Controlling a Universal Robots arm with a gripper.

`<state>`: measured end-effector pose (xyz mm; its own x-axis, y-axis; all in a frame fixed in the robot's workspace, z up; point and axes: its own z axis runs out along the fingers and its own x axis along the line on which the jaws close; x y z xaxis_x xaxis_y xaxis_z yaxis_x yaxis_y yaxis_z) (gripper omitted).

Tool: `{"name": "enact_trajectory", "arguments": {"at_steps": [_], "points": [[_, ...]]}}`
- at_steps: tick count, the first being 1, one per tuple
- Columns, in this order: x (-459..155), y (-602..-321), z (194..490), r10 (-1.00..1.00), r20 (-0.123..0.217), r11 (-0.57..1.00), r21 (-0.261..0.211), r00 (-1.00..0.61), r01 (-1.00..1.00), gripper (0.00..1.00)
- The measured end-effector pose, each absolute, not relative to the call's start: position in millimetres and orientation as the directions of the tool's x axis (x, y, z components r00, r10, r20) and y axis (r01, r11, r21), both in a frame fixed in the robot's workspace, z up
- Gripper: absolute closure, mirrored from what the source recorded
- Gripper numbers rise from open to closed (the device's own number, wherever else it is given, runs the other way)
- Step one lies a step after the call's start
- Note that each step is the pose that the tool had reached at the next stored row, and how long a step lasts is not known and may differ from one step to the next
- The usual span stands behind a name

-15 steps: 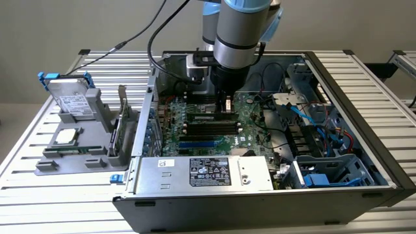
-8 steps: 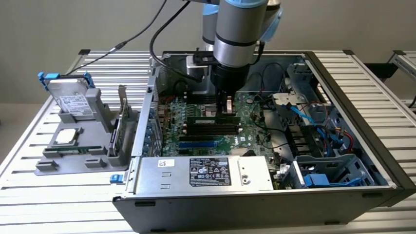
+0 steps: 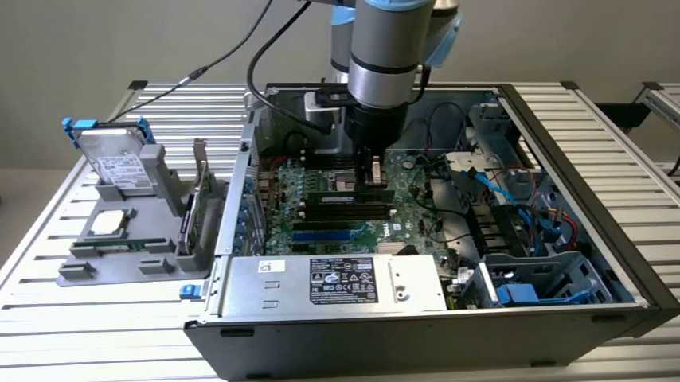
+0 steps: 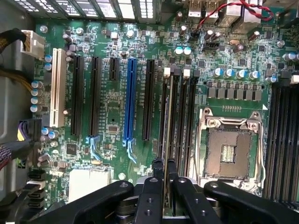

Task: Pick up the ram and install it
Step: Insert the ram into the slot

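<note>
In the exterior view, the arm reaches down from above into an open computer case [image 3: 627, 263] lying on a slatted metal surface [image 3: 85, 318]. The pincer [image 3: 372, 181] sits low over the green board [image 3: 409, 211] in the middle of the case, clenched on the ram [image 3: 338, 185], which sticks out toward the exterior view's left. On the exterior view's left, outside the case, a grey holder [image 3: 75, 270] carries a hard drive [image 3: 111, 163], a square chip [image 3: 110, 224] and an upright card [image 3: 197, 207].

In the wrist view, two black fingers [image 4: 158, 170] grip the ram [image 4: 167, 121], seen edge-on and lined up along the black memory slots [image 4: 184, 116]. These run between a blue slot [image 4: 129, 100] and an empty chip socket [image 4: 229, 149]. Whether the ram is seated or just above a slot cannot be told.
</note>
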<state>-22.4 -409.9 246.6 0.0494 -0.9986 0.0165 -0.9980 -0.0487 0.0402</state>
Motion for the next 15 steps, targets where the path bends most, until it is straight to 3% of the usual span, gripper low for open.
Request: {"name": "enact_trajectory", "arguments": {"at_steps": [15], "points": [[-24.6, -403.5, 237.6, -0.998, 0.030, -0.056, 0.040, 0.057, -0.998, 0.87]]}}
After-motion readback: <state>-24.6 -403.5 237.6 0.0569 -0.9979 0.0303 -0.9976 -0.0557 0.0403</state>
